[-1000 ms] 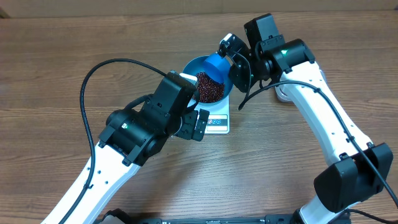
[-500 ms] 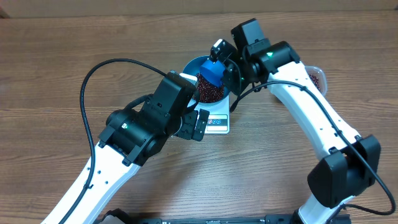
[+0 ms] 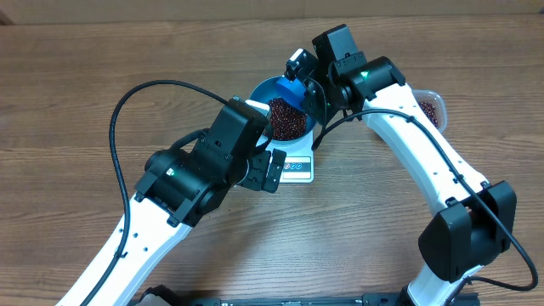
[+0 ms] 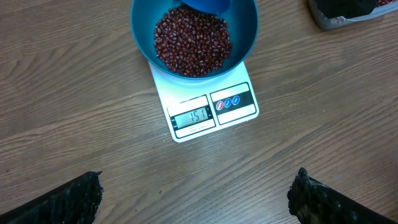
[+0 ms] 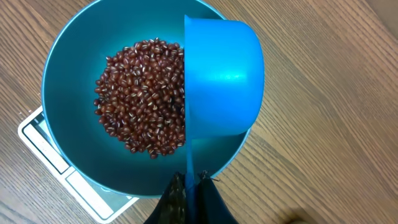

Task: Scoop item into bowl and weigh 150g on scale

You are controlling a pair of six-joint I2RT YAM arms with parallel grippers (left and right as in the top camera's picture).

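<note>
- At the middle of the table, one heap of beans (image 4: 193, 40) lies inside the single blue bowl (image 4: 142, 37). It covers the bottom, with bare blue wall around it.
- The bowl sits on top of the one white scale (image 4: 211, 109). It hides the far part of the platform, and its rim overhangs the scale on the left and right.
- The scale's display window and label panel lie side by side along its near edge. The lit digits look like 151.
- One small blue scoop (image 5: 221, 78) hangs over the right side of the bowl. It is turned on its side with its mouth toward the beans, and its cup crosses the bowl's rim.
- The right gripper (image 5: 191, 196) is clamped tight on the scoop's thin handle.
- The left gripper (image 4: 196, 180) is spread fully wide and grips nothing. It hovers above the table on the near side of the scale, and both dark fingertips show at the bottom corners of its wrist view.
- One clear plastic tub (image 3: 432, 104) stands well apart to the right of the bowl. It holds a second lot of beans and is partly hidden by the right arm.
</note>
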